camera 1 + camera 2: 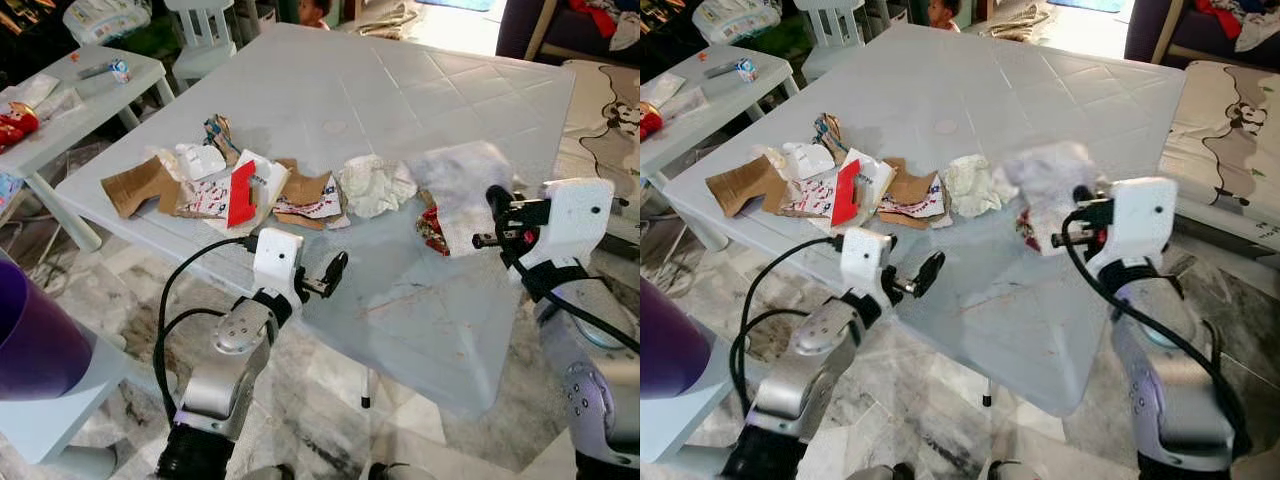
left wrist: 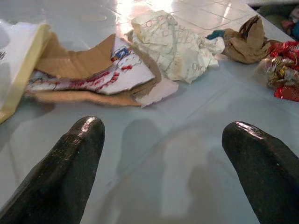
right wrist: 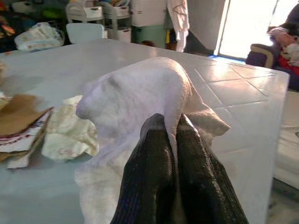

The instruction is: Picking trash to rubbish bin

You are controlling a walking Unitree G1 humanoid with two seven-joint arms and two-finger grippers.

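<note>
Scraps of trash lie across the white table (image 1: 420,90): torn cardboard (image 1: 135,185), a red and white wrapper (image 1: 238,193), a printed cardboard piece (image 2: 98,74), a crumpled cream paper (image 1: 375,185) and a red foil wrapper (image 1: 432,228). My right gripper (image 3: 170,130) is shut on a white tissue (image 3: 140,93), lifted above the table near the red foil. My left gripper (image 2: 161,154) hovers open low over the table's front edge, just short of the printed cardboard, with nothing between its fingers (image 2: 70,163).
A purple bin (image 1: 35,340) stands at the lower left beside a small white side table (image 1: 80,100) with clutter. A white chair (image 1: 205,35) is behind the table. A patterned mat (image 1: 1230,130) lies at the right.
</note>
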